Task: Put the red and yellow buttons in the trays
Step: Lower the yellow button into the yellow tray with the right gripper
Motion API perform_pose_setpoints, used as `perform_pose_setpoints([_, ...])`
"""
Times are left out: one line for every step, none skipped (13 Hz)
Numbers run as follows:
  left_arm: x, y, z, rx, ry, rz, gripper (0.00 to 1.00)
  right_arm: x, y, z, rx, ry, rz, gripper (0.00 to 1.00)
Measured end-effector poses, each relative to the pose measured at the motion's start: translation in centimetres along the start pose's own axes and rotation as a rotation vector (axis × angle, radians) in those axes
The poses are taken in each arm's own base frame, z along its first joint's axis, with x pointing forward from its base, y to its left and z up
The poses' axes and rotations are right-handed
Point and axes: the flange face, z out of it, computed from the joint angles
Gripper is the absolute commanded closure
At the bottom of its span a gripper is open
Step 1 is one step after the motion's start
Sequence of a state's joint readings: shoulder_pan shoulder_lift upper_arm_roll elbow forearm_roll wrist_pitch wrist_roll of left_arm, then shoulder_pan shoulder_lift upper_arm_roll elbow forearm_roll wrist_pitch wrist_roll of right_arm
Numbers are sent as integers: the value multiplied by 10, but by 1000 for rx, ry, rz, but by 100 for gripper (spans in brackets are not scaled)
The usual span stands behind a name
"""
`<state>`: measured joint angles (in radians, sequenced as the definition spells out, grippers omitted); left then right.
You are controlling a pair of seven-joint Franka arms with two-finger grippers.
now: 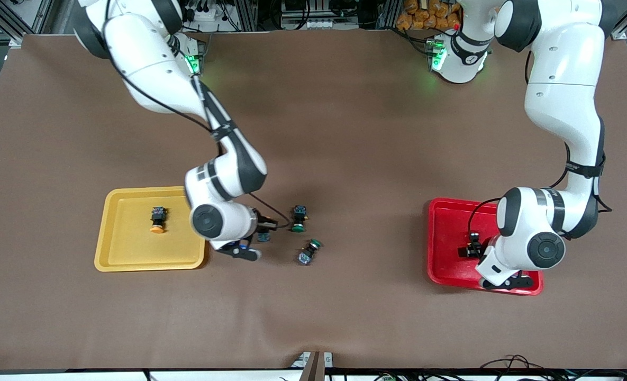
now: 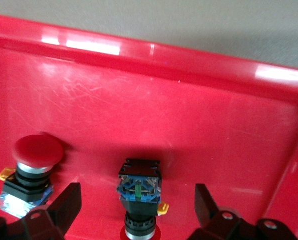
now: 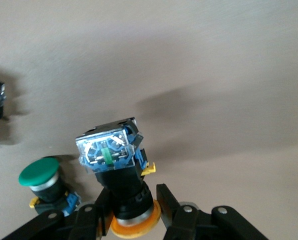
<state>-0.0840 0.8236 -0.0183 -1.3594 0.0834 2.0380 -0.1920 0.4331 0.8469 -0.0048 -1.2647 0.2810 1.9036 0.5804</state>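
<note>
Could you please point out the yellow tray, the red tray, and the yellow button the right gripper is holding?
yellow tray (image 1: pixel 133 248): front view, bare floor.
red tray (image 1: pixel 443 238): front view, bare floor.
held yellow button (image 3: pixel 109 150): right wrist view, bluish end, in the right gripper (image 3: pixel 134 210).

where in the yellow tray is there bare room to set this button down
The yellow tray holds one yellow button, so its floor around that is bare. The right hand holds the next button over the table beside the tray, crowded by green buttons.
</note>
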Motion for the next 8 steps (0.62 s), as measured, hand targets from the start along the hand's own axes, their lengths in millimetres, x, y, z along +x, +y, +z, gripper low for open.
perform_pose_setpoints([0, -1, -12, -1, 8, -2, 0, 10, 17, -19, 0, -17, 11, 100])
perform_pose_setpoints([-2, -3, -27, 0, 10, -5, 0, 20, 38, -38, 1, -32, -3, 100])
perform_pose_setpoints([-4, -6, -45, -1, 19, -8, 0, 29, 64, -52, -3, -57, -32, 100])
perform_pose_setpoints([-6, -10, -63, -2, 32, -14, 0, 41, 93, -64, -5, -80, -49, 100])
perform_pose_setpoints([-9, -18, -82, -3, 41, -23, 0, 53, 123, -71, -1, -96, -57, 100])
perform_pose_setpoints([-12, -28, -99, -4, 45, -35, 0, 62, 146, -70, -9, -105, -69, 100])
perform_pose_setpoints([-16, -38, -116, -5, 48, -44, 0, 69, 165, -64, -34, -110, -82, 100])
perform_pose_setpoints([-21, -45, -133, -6, 52, -52, 0, 73, 178, -57, -52, -120, -94, 100])
